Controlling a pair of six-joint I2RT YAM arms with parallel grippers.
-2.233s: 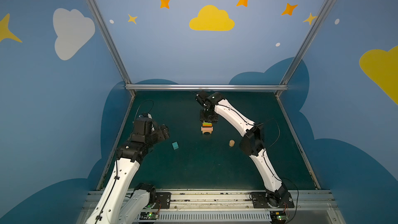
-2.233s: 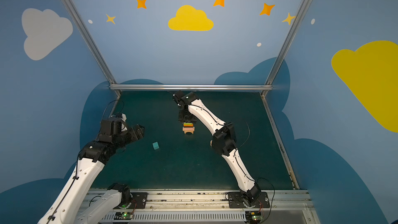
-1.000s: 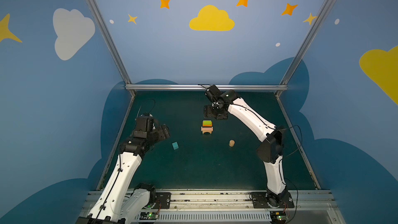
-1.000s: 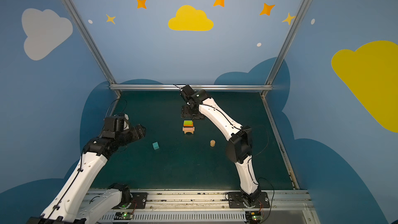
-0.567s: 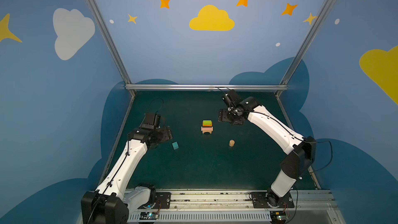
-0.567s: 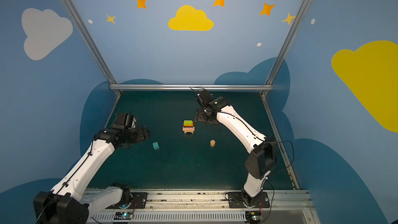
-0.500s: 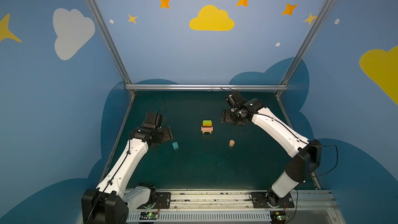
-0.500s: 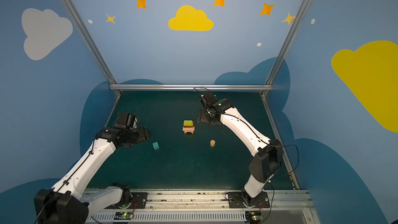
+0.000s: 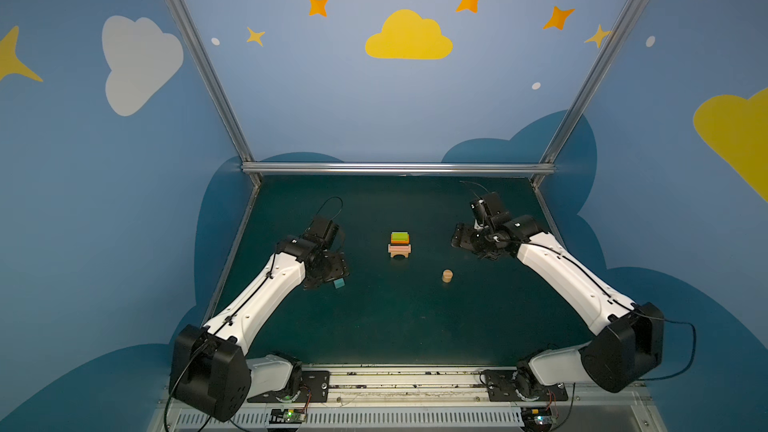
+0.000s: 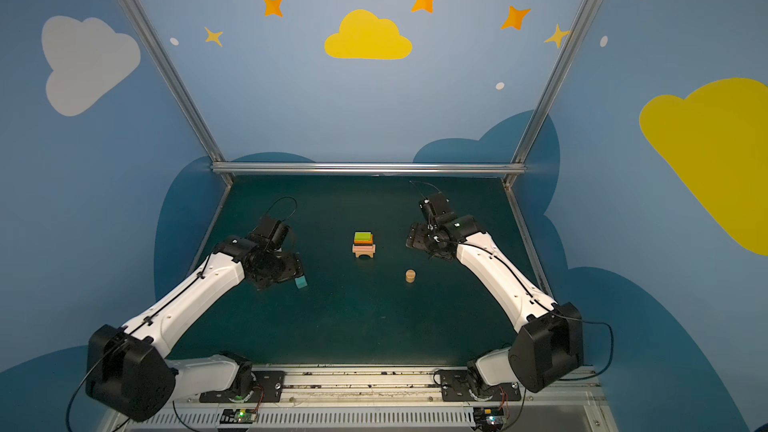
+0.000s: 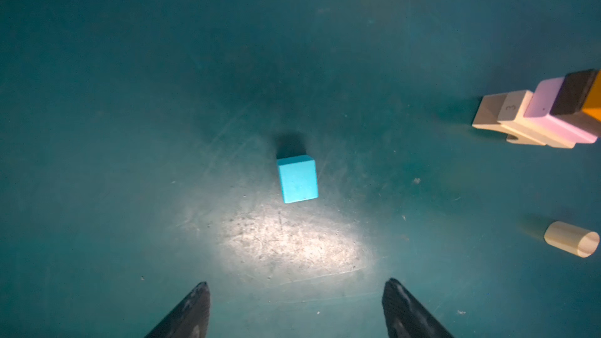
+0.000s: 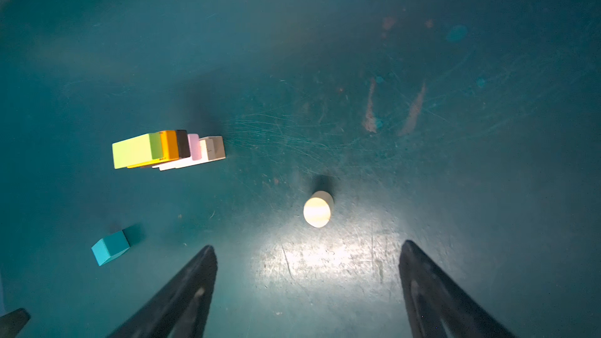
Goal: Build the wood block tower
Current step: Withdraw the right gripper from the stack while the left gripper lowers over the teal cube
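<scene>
Left of the block tower (image 9: 400, 245), the left gripper (image 11: 296, 282) hangs open near the teal cube (image 11: 297, 178); the right gripper (image 12: 308, 246) stands open and empty near the cylinder (image 12: 318, 209).

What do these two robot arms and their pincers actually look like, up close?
The left arm and right arm are smooth white tubes joined by chunky black joints. Thin black cables loop out near the wrists. The left gripper and right gripper each end in two slim, black, pointed fingers.
</scene>
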